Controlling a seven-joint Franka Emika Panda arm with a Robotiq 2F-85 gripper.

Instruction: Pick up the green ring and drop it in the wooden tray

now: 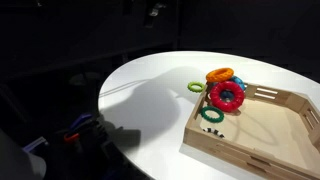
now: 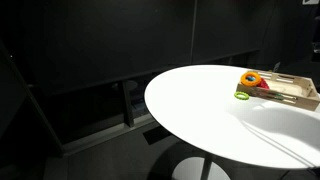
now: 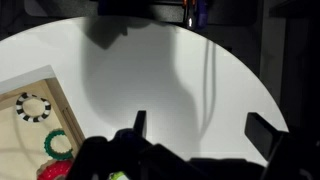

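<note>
The green ring point(image 1: 196, 87) is small and lime-green. It lies flat on the white table just outside the wooden tray point(image 1: 285, 140), next to the tray's corner. It also shows in an exterior view point(image 2: 242, 95), and as a sliver at the bottom edge of the wrist view point(image 3: 118, 176). The wooden tray also shows in an exterior view point(image 2: 292, 90) and the wrist view point(image 3: 25, 130). My gripper point(image 3: 200, 125) is open and empty, high above the bare table and away from the ring. In an exterior view it is a dim shape at the top point(image 1: 153, 10).
A red ring point(image 1: 226, 97), an orange ring point(image 1: 220, 74) and a blue ring sit at the tray's corner. A dark green ring point(image 1: 212, 115) rests on the tray's floor. A black-and-white ring point(image 3: 33, 107) lies inside. The round white table point(image 1: 150, 100) has dark surroundings.
</note>
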